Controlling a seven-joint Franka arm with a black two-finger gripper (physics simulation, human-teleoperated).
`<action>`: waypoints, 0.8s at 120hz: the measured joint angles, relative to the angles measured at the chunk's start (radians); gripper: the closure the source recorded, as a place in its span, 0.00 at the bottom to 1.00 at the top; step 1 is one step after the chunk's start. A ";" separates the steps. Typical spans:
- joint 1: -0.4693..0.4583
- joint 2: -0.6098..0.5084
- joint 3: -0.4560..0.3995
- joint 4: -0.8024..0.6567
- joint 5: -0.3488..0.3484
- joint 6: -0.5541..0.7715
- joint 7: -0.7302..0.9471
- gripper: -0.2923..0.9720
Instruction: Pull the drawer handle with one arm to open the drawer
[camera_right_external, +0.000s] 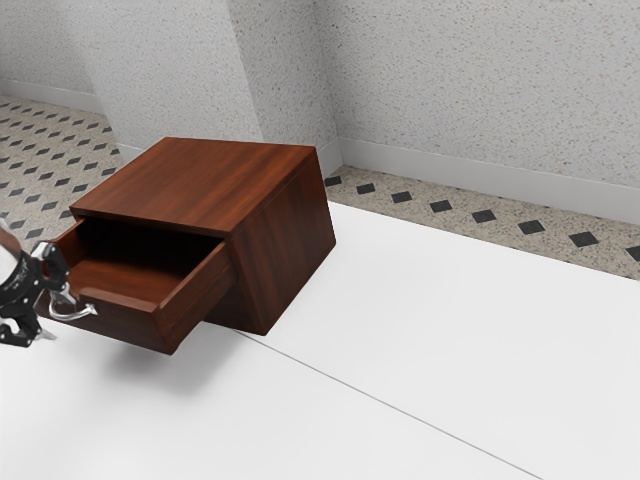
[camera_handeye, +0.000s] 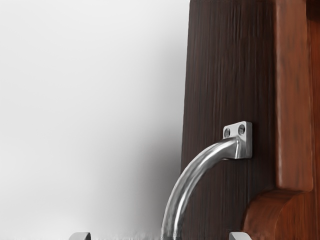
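- Wooden cabinet (camera_right_external: 215, 200), one, sat on the white table (camera_right_external: 450, 380).
- One drawer (camera_right_external: 150, 295) stood partly out, one metal handle (camera_handeye: 192, 172).
- One gripper (camera_right_external: 45, 300), fingers (camera_handeye: 239, 235) spread around the handle.

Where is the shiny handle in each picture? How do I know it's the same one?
Exterior view: the handle is at the exterior view's far left, on the open drawer's end, right by the gripper.
Wrist view: the handle arcs close over dark wood, fixed by a small two-screw plate.
Shared landmark: the drawer front it is fixed to.
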 joint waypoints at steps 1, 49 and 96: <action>-0.001 -0.002 0.000 0.000 0.000 0.000 0.000 0.52; -0.317 0.056 0.082 0.520 0.033 -0.301 -0.012 0.42; -0.889 0.379 0.350 0.843 0.085 -0.732 -0.116 0.26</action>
